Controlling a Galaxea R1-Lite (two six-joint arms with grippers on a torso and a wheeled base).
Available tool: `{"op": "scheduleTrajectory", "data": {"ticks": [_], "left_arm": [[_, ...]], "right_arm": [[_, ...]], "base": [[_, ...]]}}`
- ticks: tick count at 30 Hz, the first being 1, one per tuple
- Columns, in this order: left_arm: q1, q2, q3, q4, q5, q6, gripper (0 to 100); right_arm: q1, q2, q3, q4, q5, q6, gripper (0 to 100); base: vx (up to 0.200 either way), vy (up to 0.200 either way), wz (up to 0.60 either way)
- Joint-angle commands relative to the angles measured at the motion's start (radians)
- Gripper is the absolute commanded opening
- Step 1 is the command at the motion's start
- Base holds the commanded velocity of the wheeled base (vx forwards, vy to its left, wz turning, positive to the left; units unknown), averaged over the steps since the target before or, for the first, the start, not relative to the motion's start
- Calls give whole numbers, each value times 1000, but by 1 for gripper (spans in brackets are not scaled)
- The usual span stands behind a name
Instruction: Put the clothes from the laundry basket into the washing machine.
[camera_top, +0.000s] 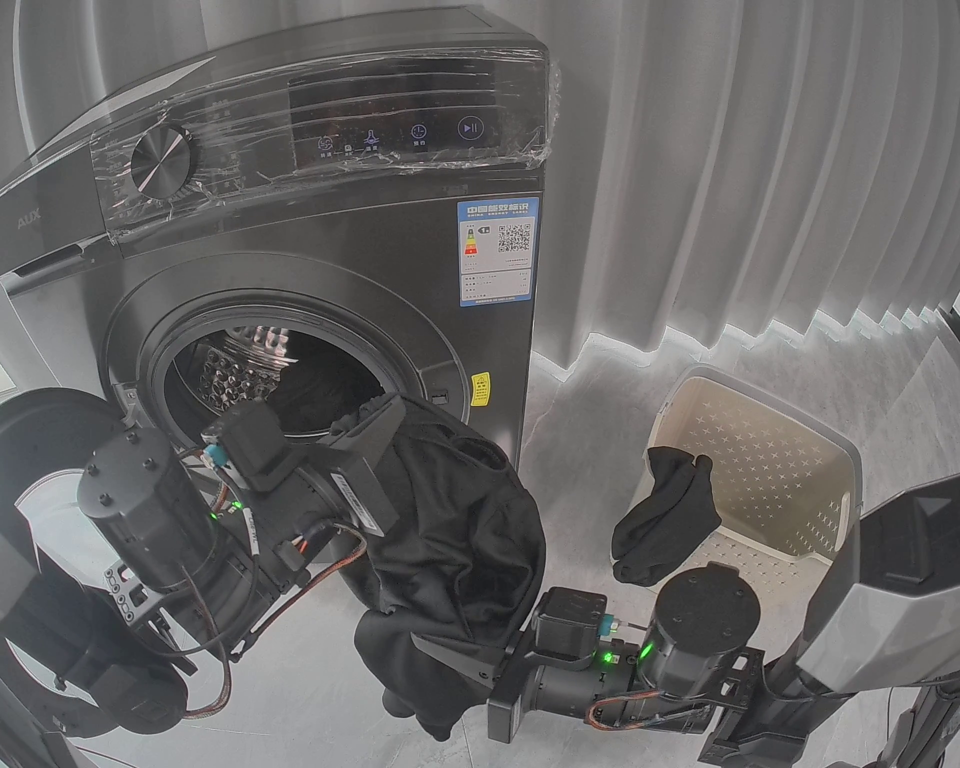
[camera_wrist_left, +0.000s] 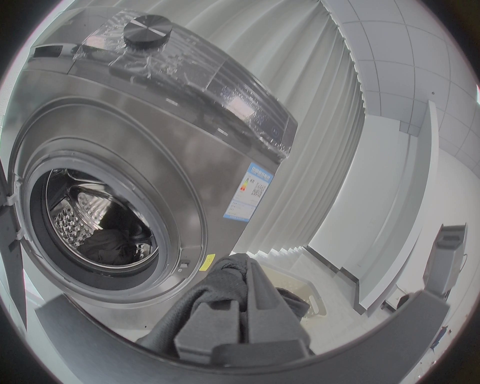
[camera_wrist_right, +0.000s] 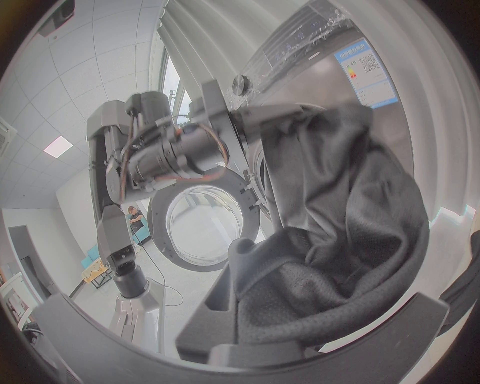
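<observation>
A large black garment (camera_top: 460, 530) hangs in front of the washing machine (camera_top: 330, 230), just right of and below its open drum (camera_top: 270, 375). My left gripper (camera_top: 378, 428) is shut on the garment's top edge at the drum's lower right rim; its own camera shows the fingers (camera_wrist_left: 272, 305) pinching the dark cloth (camera_wrist_left: 220, 285). My right gripper (camera_top: 470, 655) is shut on the garment's lower part near the floor, with cloth (camera_wrist_right: 350, 210) bunched between its fingers (camera_wrist_right: 220, 305). Dark clothing (camera_wrist_left: 110, 247) lies inside the drum. The cream laundry basket (camera_top: 760, 400) stands at the right with another black garment (camera_top: 665, 515) draped over its near rim.
The round washer door (camera_top: 45, 480) stands swung open at the left, behind my left arm. White curtains (camera_top: 750, 170) hang behind the basket and beside the machine. Pale floor (camera_top: 575, 420) lies between machine and basket.
</observation>
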Motion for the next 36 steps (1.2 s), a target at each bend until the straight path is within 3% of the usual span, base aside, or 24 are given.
{"op": "scheduleTrajectory", "data": {"ticks": [1, 10, 11, 23, 36], "left_arm": [[0, 42, 27, 0, 2, 0, 0], [-3, 42, 68, 0, -6, 4, 0], [-3, 42, 73, 0, -6, 4, 100], [19, 56, 111, 0, -15, 4, 100], [20, 76, 175, -6, -44, 6, 100]], "right_arm": [[2, -61, 3, -1, 1, 1, 0], [1, -86, 3, -1, 1, 1, 0], [-1, -86, 3, -1, 1, 1, 0], [-71, -148, 8, -1, 7, -1, 0], [-97, -175, 9, -3, 7, 4, 0]], "base": [[0, 0, 0], [0, 0, 0], [0, 0, 0], [0, 0, 0], [0, 0, 0]]}}
